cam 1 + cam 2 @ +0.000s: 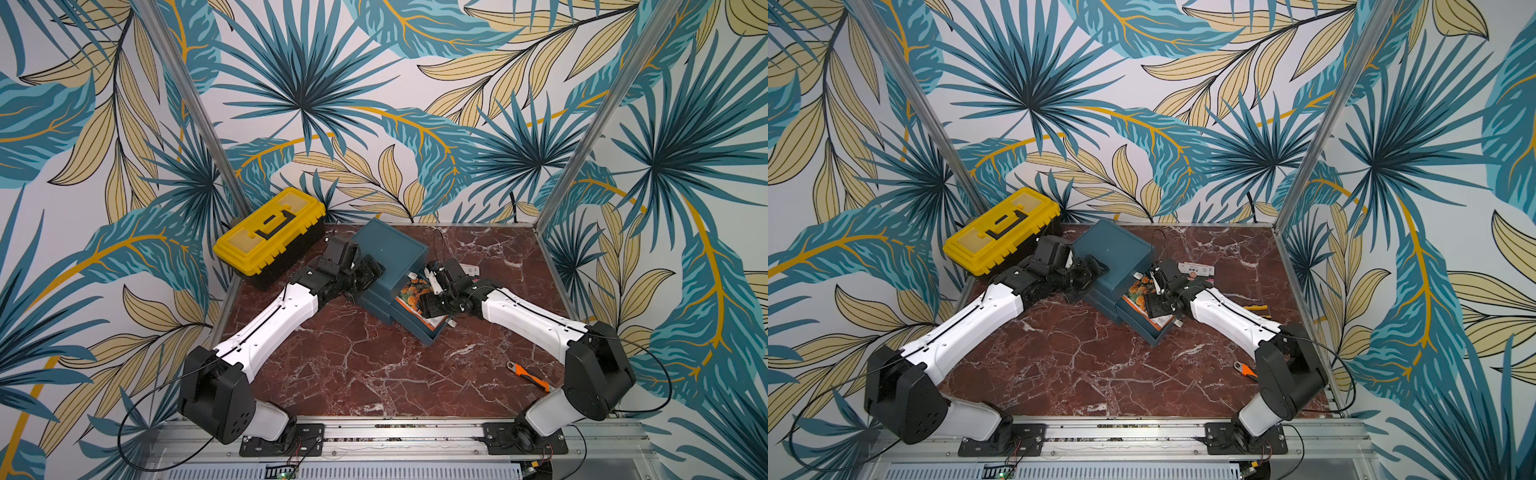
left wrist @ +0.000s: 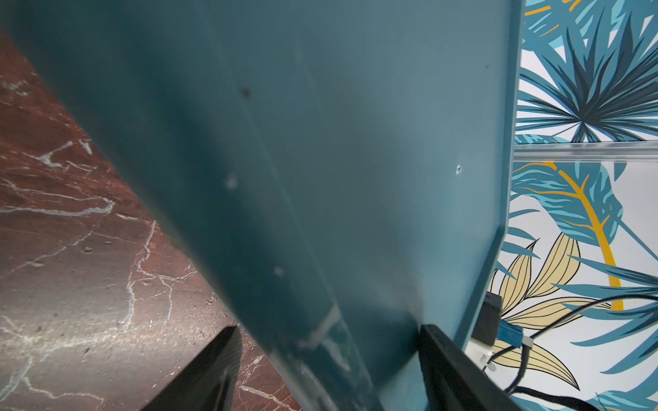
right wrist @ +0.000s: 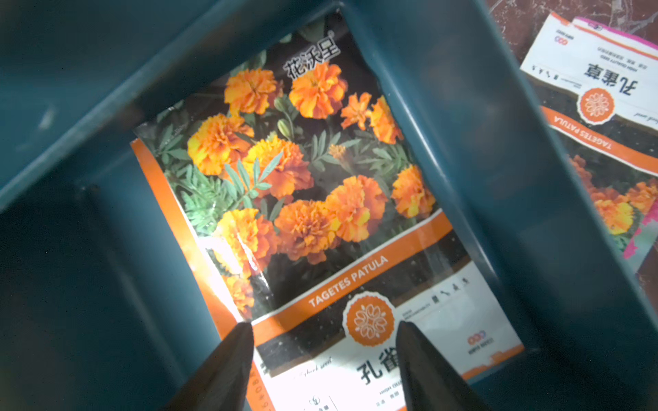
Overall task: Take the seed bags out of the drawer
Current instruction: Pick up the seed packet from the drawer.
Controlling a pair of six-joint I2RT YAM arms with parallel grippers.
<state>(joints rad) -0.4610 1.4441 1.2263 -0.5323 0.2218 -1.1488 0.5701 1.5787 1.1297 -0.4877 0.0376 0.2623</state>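
Right gripper (image 3: 324,325), fingers apart, hovers over an orange-flowered seed bag (image 3: 302,199) lying in the open blue drawer (image 3: 463,142), centre frame. A second bag (image 3: 598,106) lies beyond the drawer wall, upper right. Left gripper (image 2: 329,329) straddles the cabinet (image 2: 320,142), wide open, not clamping it.

The drawer unit (image 1: 388,245) stands toward the back of the table (image 1: 353,374), near the middle, with the toolbox (image 1: 270,232) just beside it on the left. Its drawer (image 1: 411,328) is pulled out toward the front right, with seed bags (image 3: 309,178) lying inside. Loose seed bags (image 1: 1196,269) lie on the table right of the unit, and a utility knife (image 1: 530,376) lies well apart at the front right.
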